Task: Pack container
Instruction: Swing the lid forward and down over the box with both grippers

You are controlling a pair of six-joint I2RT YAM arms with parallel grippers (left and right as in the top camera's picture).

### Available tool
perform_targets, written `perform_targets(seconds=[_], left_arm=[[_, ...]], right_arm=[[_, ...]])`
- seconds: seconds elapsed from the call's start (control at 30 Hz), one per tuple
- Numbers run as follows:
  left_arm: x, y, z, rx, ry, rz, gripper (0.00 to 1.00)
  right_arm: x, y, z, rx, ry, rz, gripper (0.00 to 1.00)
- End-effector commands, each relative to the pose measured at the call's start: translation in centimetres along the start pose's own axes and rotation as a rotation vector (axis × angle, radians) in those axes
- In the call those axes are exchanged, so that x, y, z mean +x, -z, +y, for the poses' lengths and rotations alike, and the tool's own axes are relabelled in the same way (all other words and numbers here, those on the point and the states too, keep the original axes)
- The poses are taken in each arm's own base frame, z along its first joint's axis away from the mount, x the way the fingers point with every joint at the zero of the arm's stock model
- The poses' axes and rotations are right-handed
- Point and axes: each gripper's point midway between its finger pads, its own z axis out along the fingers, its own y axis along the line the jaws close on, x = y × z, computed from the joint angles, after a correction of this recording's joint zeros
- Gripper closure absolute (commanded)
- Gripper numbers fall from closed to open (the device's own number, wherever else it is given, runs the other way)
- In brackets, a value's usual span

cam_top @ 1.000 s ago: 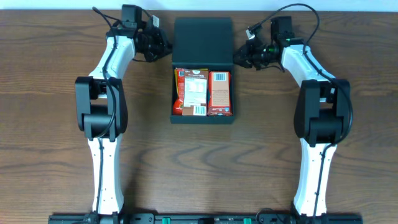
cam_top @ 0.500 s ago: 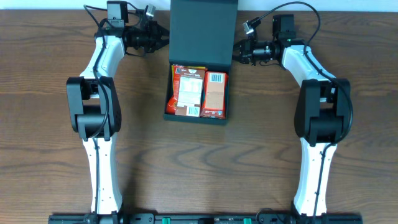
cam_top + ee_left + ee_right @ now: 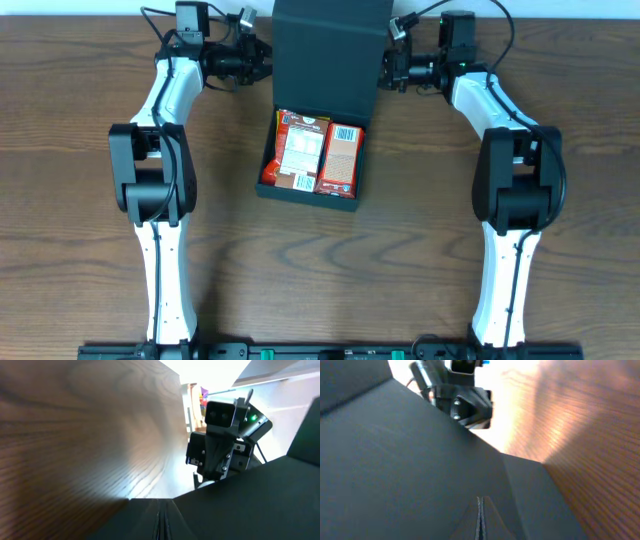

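While the matte black square box [image 3: 305, 197] holding snack packs [image 3: 303, 152] sits toward twelve o'clock on the tabletop [image 3: 80, 200], its upright lid [image 3: 330, 50] is pinched by the left fingers [image 3: 264, 60] at nine o'clock and the right fingers [image 3: 386, 72] at three.

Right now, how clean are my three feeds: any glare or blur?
Overhead: sharp, evenly lit; container and snack packs read clearly. Left wrist: soft focus, white glare on the table, background blown out. Right wrist: blurred, the dark lid fills most of it, glare on the table.
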Motion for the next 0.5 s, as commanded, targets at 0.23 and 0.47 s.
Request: perform_targets(seconds=[0.23, 0.47], left_arm=[[-0.5, 1.0, -5.2, 0.057, -0.122, 0.001, 0.94], [-0.8, 2.1, -9.1, 0.065, -0.199, -0.017, 0.94]], right_arm=[[1.3, -3.7, 5.1, -0.142, -0.051, 0.162, 0.98], [0.8, -4.8, 10.2, -0.167, 0.059, 0.183, 0.98]])
